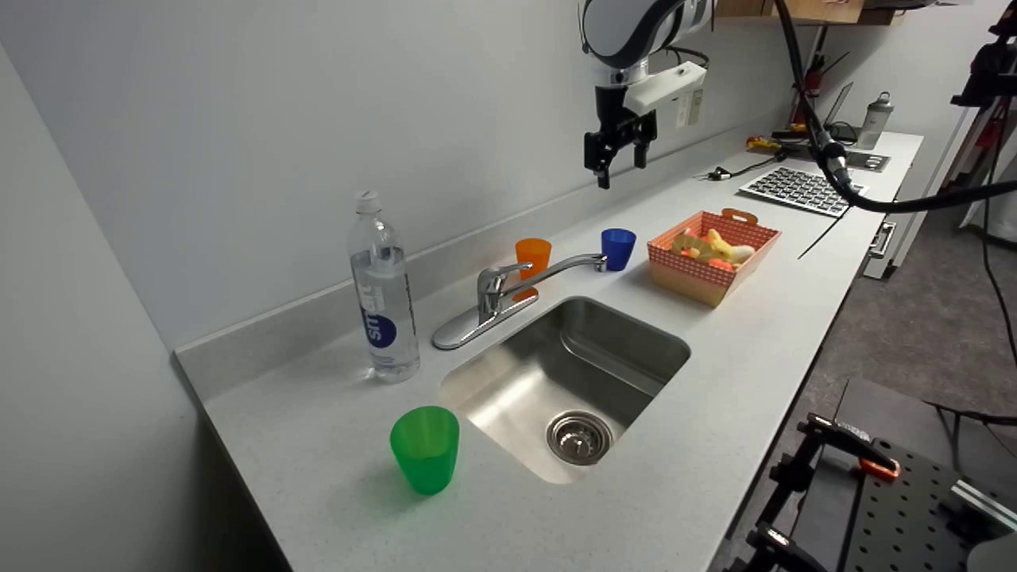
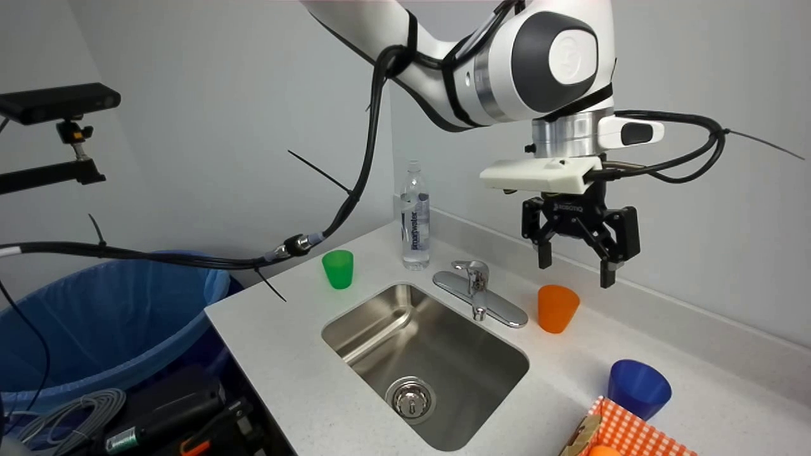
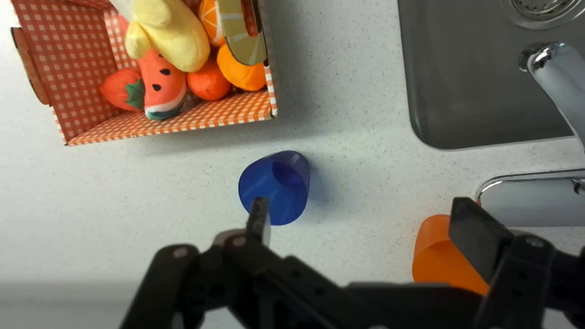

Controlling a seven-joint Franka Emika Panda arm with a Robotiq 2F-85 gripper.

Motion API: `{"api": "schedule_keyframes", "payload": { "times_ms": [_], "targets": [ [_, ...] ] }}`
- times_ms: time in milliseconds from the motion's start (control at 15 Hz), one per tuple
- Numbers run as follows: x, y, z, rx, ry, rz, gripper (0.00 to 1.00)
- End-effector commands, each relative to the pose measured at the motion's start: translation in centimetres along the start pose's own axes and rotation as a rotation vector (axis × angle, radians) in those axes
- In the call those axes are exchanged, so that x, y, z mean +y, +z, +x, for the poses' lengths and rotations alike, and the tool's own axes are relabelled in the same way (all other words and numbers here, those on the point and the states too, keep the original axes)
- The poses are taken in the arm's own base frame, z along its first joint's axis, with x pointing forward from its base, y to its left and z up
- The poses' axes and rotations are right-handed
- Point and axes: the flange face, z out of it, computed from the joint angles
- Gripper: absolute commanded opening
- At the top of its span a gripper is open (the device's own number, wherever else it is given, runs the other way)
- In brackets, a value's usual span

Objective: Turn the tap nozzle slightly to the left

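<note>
The tap nozzle (image 1: 556, 269) is a short curved chrome spout on a small silver faucet with a lever handle (image 1: 508, 271). In an exterior view the spout (image 2: 479, 305) points toward the camera, near the sink's back rim. In the wrist view the nozzle (image 3: 558, 78) shows at the right edge, its tip over the sink basin; the lever is cut off there. My gripper (image 1: 622, 170) is open and empty, high above the counter beside the faucet. It also shows in an exterior view (image 2: 576, 269) and the wrist view (image 3: 362, 208). It touches nothing.
An orange cup (image 2: 557, 308) stands behind the faucet, and a blue cup (image 2: 638, 387) stands farther along. A checked box (image 1: 691, 278) holds toy fruit. The sink (image 2: 507, 364) lies before the faucet. A water bottle (image 1: 383, 302) and green cup (image 1: 426, 451) stand beyond it.
</note>
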Motion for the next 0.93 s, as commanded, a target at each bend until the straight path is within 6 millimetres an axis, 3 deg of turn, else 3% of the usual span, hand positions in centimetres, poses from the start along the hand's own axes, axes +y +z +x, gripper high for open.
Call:
{"api": "schedule_keyframes", "payload": {
  "times_ms": [0,400,467,867],
  "targets": [
    [-0.1,-0.2,-0.4,-0.046,-0.026,0.031,1.0],
    [-0.1,0.1,-0.7,-0.085,-0.061,0.023,1.0],
    [-4.3,-0.6,-1.9,-0.086,-0.053,0.009,1.0],
    [-14.0,-0.6,-3.5,-0.066,-0.086,-0.022,1.0]
  ]
}}
